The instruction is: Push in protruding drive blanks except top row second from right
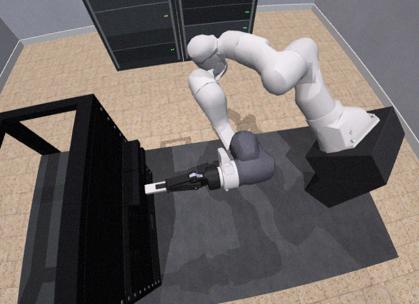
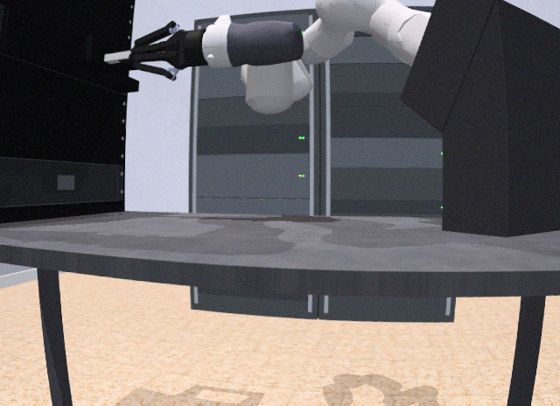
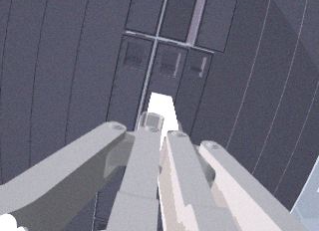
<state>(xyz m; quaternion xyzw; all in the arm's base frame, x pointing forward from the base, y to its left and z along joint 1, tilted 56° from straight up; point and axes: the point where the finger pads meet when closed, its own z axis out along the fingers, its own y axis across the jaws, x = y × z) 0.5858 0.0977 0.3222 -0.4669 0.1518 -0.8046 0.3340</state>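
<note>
You see fingers (image 1: 150, 188) closed, gripping nothing, tips left of centre in top view, just beside storage chassis (image 1: 133, 172) front in rack (image 1: 86, 152), left side.

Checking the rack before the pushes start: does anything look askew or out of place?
Nothing looks tipped or damaged. The rack stands upright; part of the chassis front juts out from it. The gripper is shut on nothing, pads pointed at that front.
</note>
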